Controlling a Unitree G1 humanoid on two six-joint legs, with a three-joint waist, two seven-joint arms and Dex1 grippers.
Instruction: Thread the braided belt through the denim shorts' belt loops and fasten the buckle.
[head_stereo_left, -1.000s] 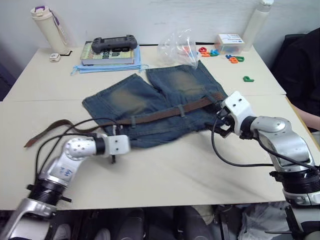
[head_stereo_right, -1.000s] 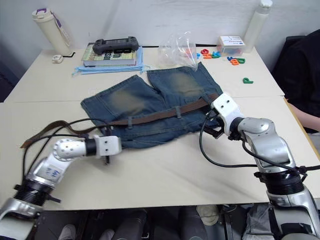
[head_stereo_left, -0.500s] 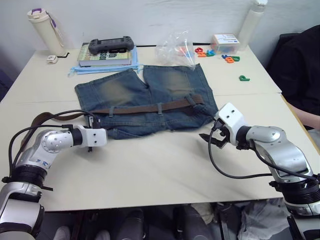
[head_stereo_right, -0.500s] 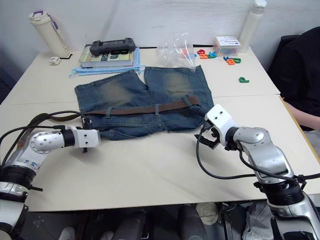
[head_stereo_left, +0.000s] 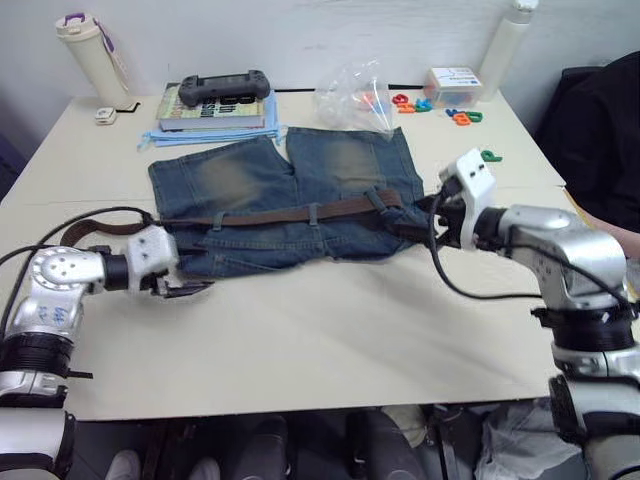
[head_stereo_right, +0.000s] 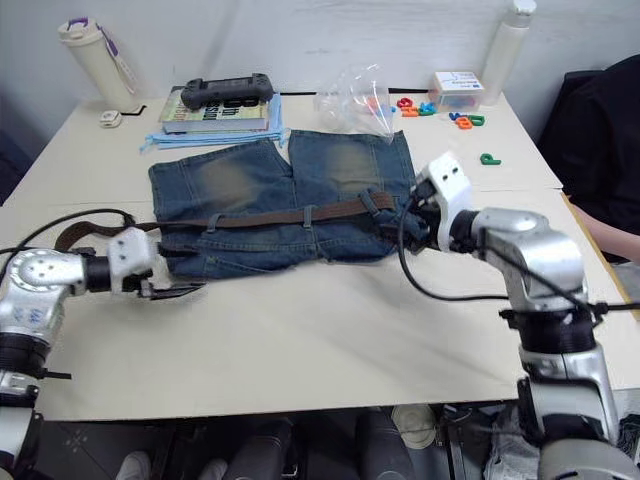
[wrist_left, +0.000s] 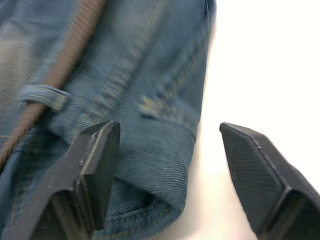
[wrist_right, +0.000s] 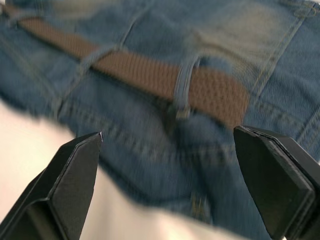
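The denim shorts (head_stereo_left: 290, 200) lie flat mid-table, waistband toward me. The braided belt (head_stereo_left: 270, 215) runs through the belt loops (wrist_right: 182, 85) along the waistband; its free tail (head_stereo_left: 95, 225) curls off to the left on the table. My left gripper (head_stereo_left: 185, 290) is open at the shorts' near left corner, and in the left wrist view the denim edge (wrist_left: 165, 165) lies between its fingers (wrist_left: 100, 165). My right gripper (head_stereo_left: 425, 215) hovers open at the shorts' right end, over the belt's end (wrist_right: 220, 97). I cannot make out the buckle.
At the back stand a book with a game controller (head_stereo_left: 215, 95), a cream bottle (head_stereo_left: 90, 55), a clear plastic bag (head_stereo_left: 355, 95), coloured letters (head_stereo_left: 460, 115), a small box (head_stereo_left: 450, 85) and a white bottle (head_stereo_left: 505, 50). A person in dark clothing (head_stereo_left: 600, 130) sits at the right.
My left gripper has opened beside the shorts' left corner. The right gripper has moved a little, up and over the shorts' right end. The camera has barely shifted.
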